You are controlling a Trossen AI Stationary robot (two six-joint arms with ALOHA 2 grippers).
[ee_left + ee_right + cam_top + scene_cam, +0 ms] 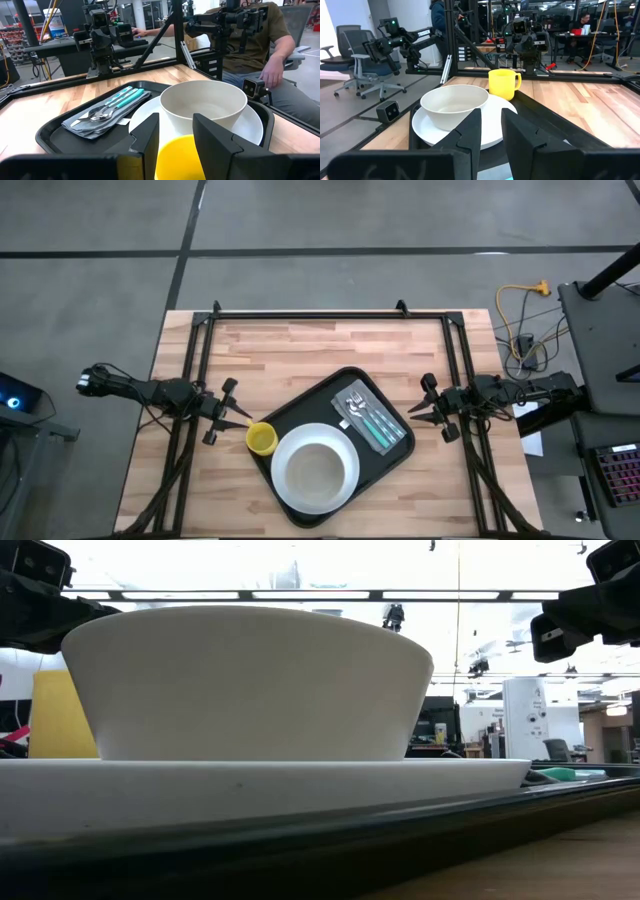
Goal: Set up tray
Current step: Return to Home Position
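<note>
Black tray (300, 412) between left claw (240, 417), right claw (415, 414)

Overhead, table-level, wrists — shared tray (310, 408)

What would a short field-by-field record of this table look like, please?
tray: black, mid-table, turned at an angle
plate: white, on tray
bowl: white, on plate
napkin: gray, on tray, beside plate
cutlery: teal-handled, on napkin
cup: yellow, at tray's corner nearest left gripper
left gripper: fingers open, empty, left of tray
right gripper: fingers open, empty, right of tray
</note>
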